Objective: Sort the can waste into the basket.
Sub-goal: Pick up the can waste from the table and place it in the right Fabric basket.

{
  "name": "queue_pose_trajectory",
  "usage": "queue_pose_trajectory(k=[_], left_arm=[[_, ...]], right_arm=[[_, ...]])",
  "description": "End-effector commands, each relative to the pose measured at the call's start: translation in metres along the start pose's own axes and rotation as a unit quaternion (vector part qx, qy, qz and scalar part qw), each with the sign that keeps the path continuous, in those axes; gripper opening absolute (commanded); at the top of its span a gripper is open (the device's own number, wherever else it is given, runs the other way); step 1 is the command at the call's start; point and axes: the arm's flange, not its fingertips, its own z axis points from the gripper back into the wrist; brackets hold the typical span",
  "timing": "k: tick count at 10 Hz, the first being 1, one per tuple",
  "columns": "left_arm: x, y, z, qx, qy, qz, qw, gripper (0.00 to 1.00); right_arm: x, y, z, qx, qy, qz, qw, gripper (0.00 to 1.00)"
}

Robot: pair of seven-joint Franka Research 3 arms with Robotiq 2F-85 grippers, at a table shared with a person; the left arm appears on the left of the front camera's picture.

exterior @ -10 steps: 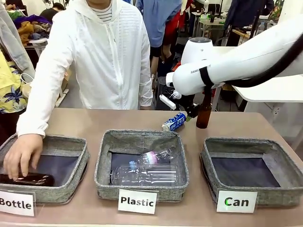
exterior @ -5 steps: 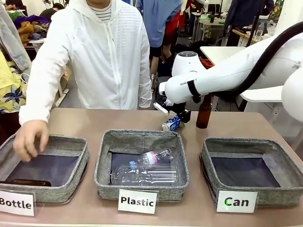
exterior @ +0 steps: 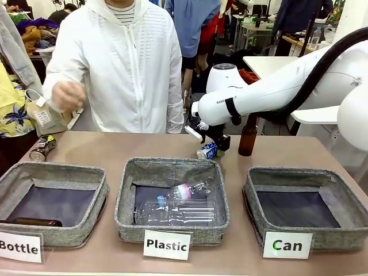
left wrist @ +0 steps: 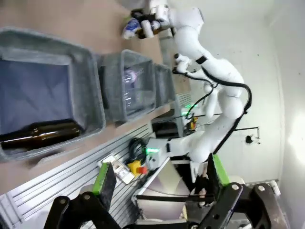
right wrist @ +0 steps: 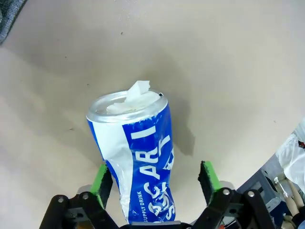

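The blue and white can [right wrist: 138, 152] lies on the table with white paper stuck in its top. It sits between the fingers of my right gripper [right wrist: 155, 180], which is open; the left pad [right wrist: 101, 183] is close to its side. From the front, this can [exterior: 208, 151] lies behind the middle basket, under my right gripper [exterior: 215, 144]. A crushed dark can [exterior: 42, 148] lies at the far left of the table. The grey "Can" basket [exterior: 299, 174] stands at front right with nothing in it. My left gripper [left wrist: 160, 176] hangs open, away from the table.
A brown bottle [exterior: 248, 138] stands just right of my right gripper. The "Plastic" basket [exterior: 172, 167] holds clear bottles, and the "Bottle" basket [exterior: 57, 169] holds a brown bottle [exterior: 34, 221]. The person's raised hand [exterior: 68, 95] is empty.
My right gripper moved left and down around the blue can. The person's hand left the "Bottle" basket and rose empty. The crushed can now shows at far left.
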Motion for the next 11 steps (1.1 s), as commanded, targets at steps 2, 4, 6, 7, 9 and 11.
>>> queue_pose_trajectory(k=[2,4,6,7,9,11], left_arm=[[-0.007,0.005,-0.012,0.029,0.033,-0.020,0.999,1.00],[-0.008,0.007,-0.019,0.039,0.045,-0.022,0.998,1.00],[-0.010,0.008,-0.020,0.041,0.053,-0.024,0.997,1.00],[-0.010,0.008,-0.021,0.043,0.056,-0.025,0.997,1.00],[-0.010,0.009,-0.025,0.037,0.065,-0.026,0.997,1.00],[-0.008,0.013,-0.029,0.035,0.072,-0.028,0.996,1.00]], right_arm=[[0.000,-0.005,0.003,0.008,-0.005,-0.021,1.000,0.00],[0.000,-0.005,0.006,0.008,-0.004,-0.029,1.000,0.00],[-0.001,-0.003,0.014,0.009,-0.012,-0.026,1.000,0.00],[-0.001,0.003,0.033,-0.006,-0.016,-0.028,0.999,0.00],[0.012,0.040,0.126,-0.048,0.001,-0.061,0.997,0.00],[0.040,0.097,0.220,-0.073,-0.038,-0.066,0.994,0.00]])
